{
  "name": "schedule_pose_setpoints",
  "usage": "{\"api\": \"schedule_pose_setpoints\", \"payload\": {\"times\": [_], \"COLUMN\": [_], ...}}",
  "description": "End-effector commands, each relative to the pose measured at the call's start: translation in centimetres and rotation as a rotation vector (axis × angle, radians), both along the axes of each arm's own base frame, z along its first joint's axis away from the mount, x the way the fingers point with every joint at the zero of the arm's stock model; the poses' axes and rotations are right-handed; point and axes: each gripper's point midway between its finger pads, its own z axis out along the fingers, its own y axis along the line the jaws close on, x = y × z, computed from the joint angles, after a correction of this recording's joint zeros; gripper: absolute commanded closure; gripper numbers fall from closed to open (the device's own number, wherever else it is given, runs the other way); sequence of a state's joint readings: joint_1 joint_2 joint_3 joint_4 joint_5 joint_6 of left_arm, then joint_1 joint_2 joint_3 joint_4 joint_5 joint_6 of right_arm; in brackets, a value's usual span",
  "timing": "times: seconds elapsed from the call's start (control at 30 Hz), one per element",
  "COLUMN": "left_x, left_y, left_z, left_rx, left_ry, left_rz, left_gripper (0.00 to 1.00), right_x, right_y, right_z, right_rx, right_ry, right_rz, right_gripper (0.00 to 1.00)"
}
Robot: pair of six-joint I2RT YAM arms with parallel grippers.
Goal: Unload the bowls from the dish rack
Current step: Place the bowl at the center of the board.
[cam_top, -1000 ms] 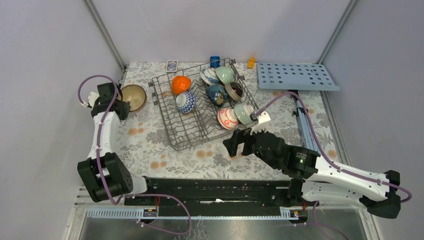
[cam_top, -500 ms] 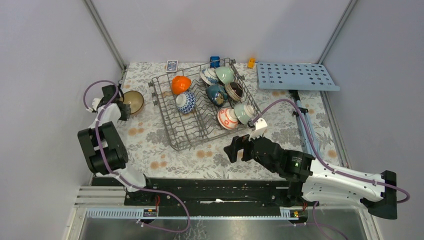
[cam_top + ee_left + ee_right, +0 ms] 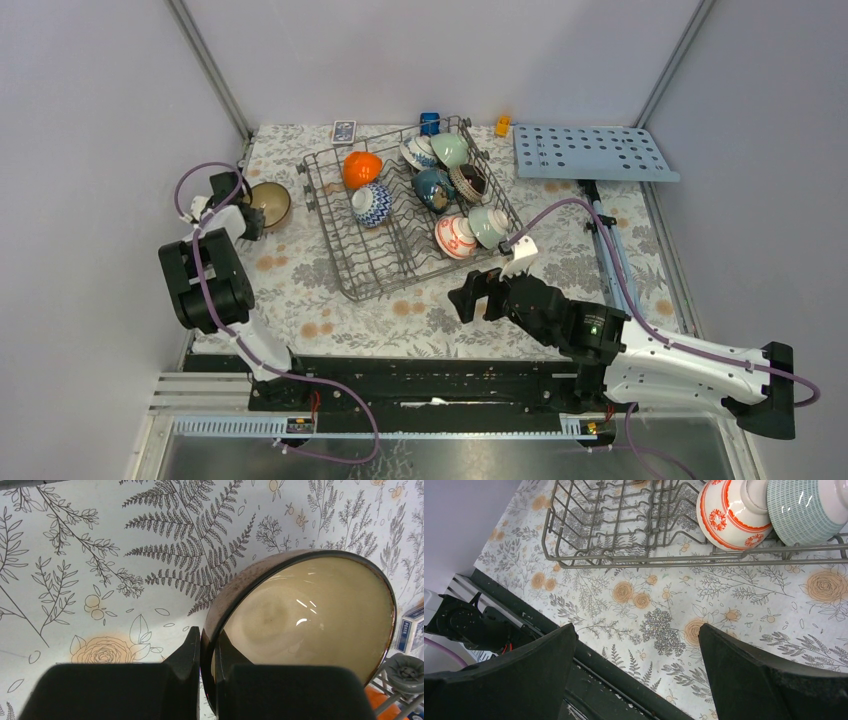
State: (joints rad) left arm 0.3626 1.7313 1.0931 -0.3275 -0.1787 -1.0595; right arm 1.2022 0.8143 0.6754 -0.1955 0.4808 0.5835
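left gripper pinched on brown bowl rim | right gripper jaws apart by rack | i judge it rigid, glazed-slick, chippable; i'd grip rims, set down gently

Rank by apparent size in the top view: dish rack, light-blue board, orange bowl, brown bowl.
1. dish rack
2. light-blue board
3. brown bowl and orange bowl: they look about alike, so unranked.

No legible text or numbers anywhere but "POKER" on blue box.
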Motion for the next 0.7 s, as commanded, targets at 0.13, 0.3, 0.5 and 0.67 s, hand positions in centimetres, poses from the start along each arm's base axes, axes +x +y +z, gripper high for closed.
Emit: {"api": "schedule_pose_setpoints", "payload": {"times": [0.13, 0.3, 0.5, 0.67], "left_x": [4.5, 4.8, 4.9, 4.8], "left_y": [2.0, 2.0, 1.7, 1.2], "left_z": [4.6, 4.1, 3.1, 2.3], "left_rx": [0.102, 0.111, 0.110, 0.094], "left_ry": [-0.168, -0.148, -0.123, -0.112], "left_rz": [-0.036, -0.067, -0.096, -0.108], "left_gripper": [1.00, 1.00, 1.00, 0.93], "right_x": [0.9, 1.1, 1.3, 1.3], "right_y": [0.2, 0.1, -0.3, -0.3], "right_z": [0.7, 0.7, 0.6, 0.6], "right_rx": [0.031, 0.026, 0.019, 0.014], "right_ry": [-0.028, -0.032, -0.041, -0.042], "right_rz": [-0.044, -0.053, -0.074, -0.073], "right_gripper": [0.00, 0.00, 0.00, 0.00]}}
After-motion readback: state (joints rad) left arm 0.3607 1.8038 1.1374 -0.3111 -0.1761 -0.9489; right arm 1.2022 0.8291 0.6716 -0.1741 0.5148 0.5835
